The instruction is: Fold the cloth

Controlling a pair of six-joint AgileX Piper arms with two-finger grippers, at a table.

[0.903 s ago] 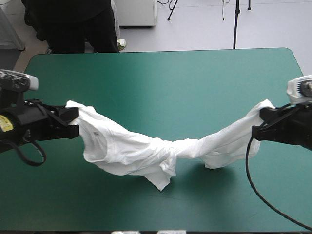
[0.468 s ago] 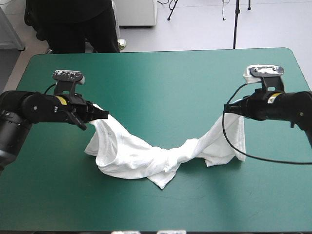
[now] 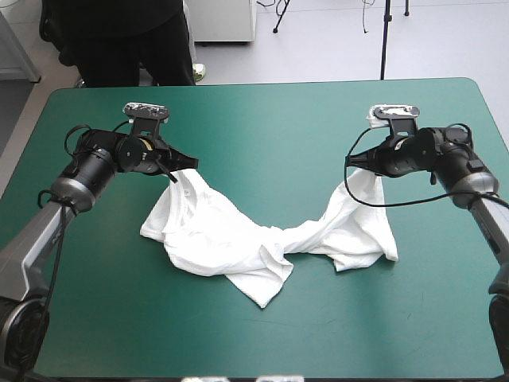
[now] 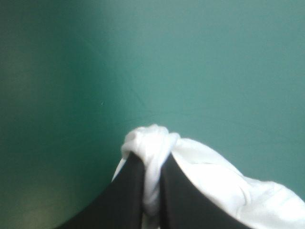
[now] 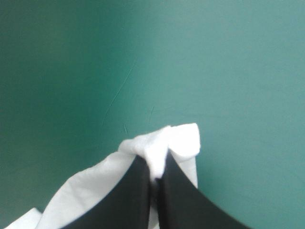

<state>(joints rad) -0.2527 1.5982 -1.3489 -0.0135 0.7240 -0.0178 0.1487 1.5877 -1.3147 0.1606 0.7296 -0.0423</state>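
T-shirt sags between the arms.
Left jaws and right jaws each pinch an end, well apart from bench edges.

A surface with a teal-green cover and rounded far corners fills most of the scene. Beyond its far edge lies pale grey floor, where a white cabinet stands left of centre.

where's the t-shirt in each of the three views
High view: T-shirt draped across mid-table, its ends pinched by the left tool and the right tool.
Left wrist view: T-shirt bunched in the left tool.
Right wrist view: T-shirt pinched in the right tool.
Shared landmark: the teal-green cover.
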